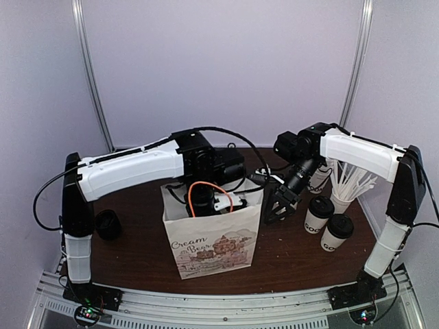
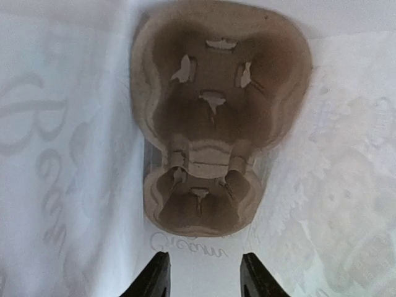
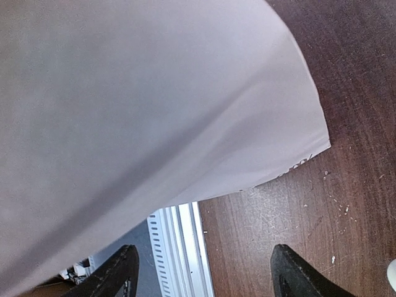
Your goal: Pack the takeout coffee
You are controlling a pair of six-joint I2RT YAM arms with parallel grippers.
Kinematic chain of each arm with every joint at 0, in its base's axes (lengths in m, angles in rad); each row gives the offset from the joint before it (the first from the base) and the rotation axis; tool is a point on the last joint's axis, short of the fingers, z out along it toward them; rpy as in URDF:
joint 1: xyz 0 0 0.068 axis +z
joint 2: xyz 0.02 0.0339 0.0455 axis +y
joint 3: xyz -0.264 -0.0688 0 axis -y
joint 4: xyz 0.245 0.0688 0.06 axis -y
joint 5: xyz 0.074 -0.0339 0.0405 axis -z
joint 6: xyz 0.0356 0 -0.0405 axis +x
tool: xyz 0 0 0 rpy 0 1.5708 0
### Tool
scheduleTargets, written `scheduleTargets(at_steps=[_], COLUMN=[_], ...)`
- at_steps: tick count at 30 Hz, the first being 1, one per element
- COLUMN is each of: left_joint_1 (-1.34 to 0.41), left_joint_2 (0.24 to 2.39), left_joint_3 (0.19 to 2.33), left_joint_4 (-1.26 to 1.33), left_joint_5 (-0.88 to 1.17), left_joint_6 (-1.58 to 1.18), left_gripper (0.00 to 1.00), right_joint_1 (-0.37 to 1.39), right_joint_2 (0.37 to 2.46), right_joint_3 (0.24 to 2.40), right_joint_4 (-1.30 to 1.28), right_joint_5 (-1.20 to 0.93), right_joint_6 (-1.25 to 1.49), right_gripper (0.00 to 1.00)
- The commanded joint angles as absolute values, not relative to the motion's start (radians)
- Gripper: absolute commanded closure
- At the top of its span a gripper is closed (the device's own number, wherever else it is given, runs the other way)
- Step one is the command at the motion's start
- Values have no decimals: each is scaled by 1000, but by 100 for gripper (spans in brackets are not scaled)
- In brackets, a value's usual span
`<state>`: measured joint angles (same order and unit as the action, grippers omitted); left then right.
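Two takeout coffee cups, white with black lids, stand on the table right of the bag: one (image 1: 318,214) and one nearer the front (image 1: 336,232). My left arm reaches down into the open white paper bag (image 1: 214,241). Inside, my left gripper (image 2: 204,272) is open with nothing between its fingers, just above a brown cardboard cup carrier (image 2: 216,124) lying on the bag's floor. My right gripper (image 1: 278,205) hangs open beside the bag's right wall, left of the cups. In the right wrist view the gripper (image 3: 204,275) holds nothing, and the bag's wall (image 3: 154,93) fills most of the frame.
A cup of white stirrers (image 1: 346,186) stands at the back right, behind the coffees. A black object (image 1: 108,225) sits at the left by my left arm's base. The brown table (image 1: 295,257) ends at a metal rail (image 1: 226,301) in front.
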<state>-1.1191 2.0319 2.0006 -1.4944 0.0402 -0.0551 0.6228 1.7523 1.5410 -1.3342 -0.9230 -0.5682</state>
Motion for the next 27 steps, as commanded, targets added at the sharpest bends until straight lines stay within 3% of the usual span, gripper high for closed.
scheduleTargets(at_steps=[1,12,23,27], left_joint_1=[-1119,-1120,-1118,-1118], left_joint_2=[2083,2130,1947,1909], left_joint_3=[1957,1968,1998,2009], left_joint_4=[-1514,-1505,-1440,-1433], left_joint_5=[37,28,-2,0], left_joint_6=[-60,-47,-51,-37], left_gripper=[61,60,38,36], right_joint_1=[629,629,623,615], right_joint_2=[1750,1750,1721,1727], right_joint_3=[1561,1565,1611,1649], right_joint_4=[-1341,-1350,-1406,-1452], right_joint_5=[-938,-938,-893,-899], right_joint_6=[-561,-566,-574,-596], right_gripper=[23,23,20,19])
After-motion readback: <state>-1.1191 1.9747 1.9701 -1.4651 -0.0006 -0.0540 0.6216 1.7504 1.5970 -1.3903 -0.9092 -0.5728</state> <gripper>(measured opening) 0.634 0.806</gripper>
